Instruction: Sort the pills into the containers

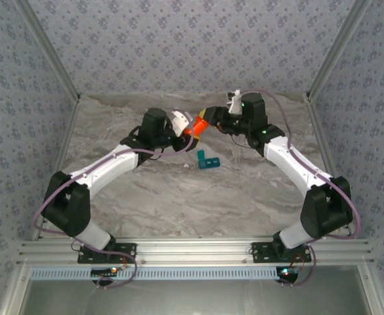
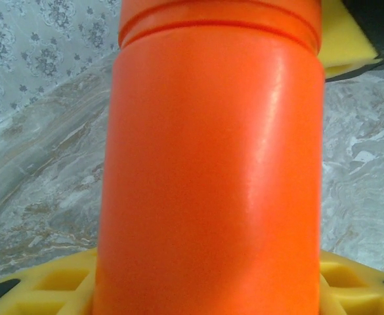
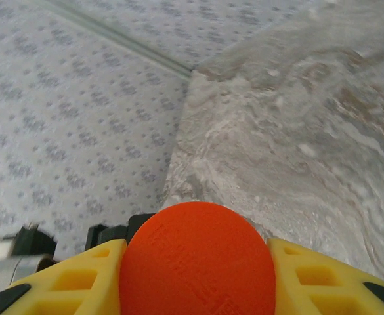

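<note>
Left gripper [image 1: 190,130]: closed around the body of the orange bottle [image 2: 211,164], which is held clear of the table [image 1: 178,197]. Right gripper [image 1: 208,119]: yellow fingers [image 3: 93,279] on both sides of the bottle's cap [image 3: 197,262] — not yet closed on it. The containers [image 1: 208,159] lie on the table below both grippers, on the near side — touched by neither.

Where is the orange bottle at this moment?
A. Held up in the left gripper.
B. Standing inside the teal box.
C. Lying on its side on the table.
A: the top view shows the orange bottle held in the left gripper, while the teal box lies apart from it on the table.
</note>
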Motion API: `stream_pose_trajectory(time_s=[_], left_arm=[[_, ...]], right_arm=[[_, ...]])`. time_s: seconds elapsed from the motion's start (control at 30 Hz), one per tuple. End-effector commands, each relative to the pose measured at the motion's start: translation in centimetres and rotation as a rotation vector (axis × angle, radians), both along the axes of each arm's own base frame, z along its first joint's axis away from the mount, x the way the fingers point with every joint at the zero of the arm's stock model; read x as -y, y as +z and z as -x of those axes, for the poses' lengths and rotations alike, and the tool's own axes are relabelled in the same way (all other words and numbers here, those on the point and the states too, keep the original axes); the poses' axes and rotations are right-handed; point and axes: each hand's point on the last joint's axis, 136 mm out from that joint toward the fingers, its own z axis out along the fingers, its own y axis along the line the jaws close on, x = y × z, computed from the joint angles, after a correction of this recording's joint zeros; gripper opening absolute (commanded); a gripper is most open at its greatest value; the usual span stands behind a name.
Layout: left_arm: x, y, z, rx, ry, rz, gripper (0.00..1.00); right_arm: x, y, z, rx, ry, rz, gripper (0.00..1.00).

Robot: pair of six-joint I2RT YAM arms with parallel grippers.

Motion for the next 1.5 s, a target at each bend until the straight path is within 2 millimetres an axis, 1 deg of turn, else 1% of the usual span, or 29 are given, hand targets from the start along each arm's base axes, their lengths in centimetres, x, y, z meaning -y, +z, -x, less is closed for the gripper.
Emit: stream_pose_trajectory(time_s=[0.0,0.1,0.2,0.23,0.3,0.37,0.5,0.63,0.67,0.77,0.87,0.97,1.13,1.33,1.47], left_arm=[[0.2,3.9,0.4,0.003,-0.06,0.154,0.0],[-0.1,5.1,0.8,-0.042,-0.093,0.241,0.0],[-0.1,5.3,0.9,-0.045,-0.094,0.245,0.0],[-0.2,5.2,0.8,-0.045,-0.087,0.24,0.0],[-0.4,4.6,0.4,-0.041,-0.066,0.216,0.0],[-0.6,4.0,0.0,-0.035,-0.042,0.189,0.0],[-1.1,3.1,-0.6,-0.007,0.002,0.129,0.0],[-0.7,1.9,-0.5,0.034,0.01,0.035,0.0],[-0.6,1.7,-0.5,0.042,0.008,0.016,0.0],[0.1,1.3,-0.2,0.055,-0.003,-0.013,0.0],[0.6,1.0,-0.1,0.06,-0.013,-0.029,0.0],[1.0,0.9,0.0,0.061,-0.024,-0.037,0.0],[1.3,0.9,0.1,0.063,-0.032,-0.041,0.0],[1.5,0.8,0.1,0.061,-0.036,-0.039,0.0],[1.6,0.7,0.1,0.058,-0.037,-0.037,0.0]], right_arm=[[0.3,0.4,1.0,0.235,0.134,0.055,0.47],[0.6,0.4,0.9,0.221,0.165,0.042,0.48],[0.7,0.6,0.6,0.195,0.146,0.017,0.58],[0.7,0.9,0.5,0.192,0.142,0.008,0.62],[1.0,1.3,0.4,0.158,0.118,-0.024,0.73],[1.7,2.0,0.1,0.145,0.081,-0.063,0.8],[3.3,2.8,-0.2,0.093,0.003,-0.135,0.86],[4.3,1.8,-1.0,-0.019,-0.099,-0.15,0.86],[4.5,1.2,-1.2,-0.064,-0.133,-0.144,0.86],[4.5,-0.1,-1.4,-0.149,-0.193,-0.115,0.86],[3.6,-0.9,-1.4,-0.19,-0.199,-0.087,0.86],[2.4,-1.1,-1.3,-0.2,-0.179,-0.079,0.85],[1.0,-1.7,-0.8,-0.207,-0.148,-0.067,0.81],[0.7,-1.9,-0.6,-0.204,-0.134,-0.058,0.66],[0.8,-1.9,-0.6,-0.195,-0.131,-0.052,0.51]])
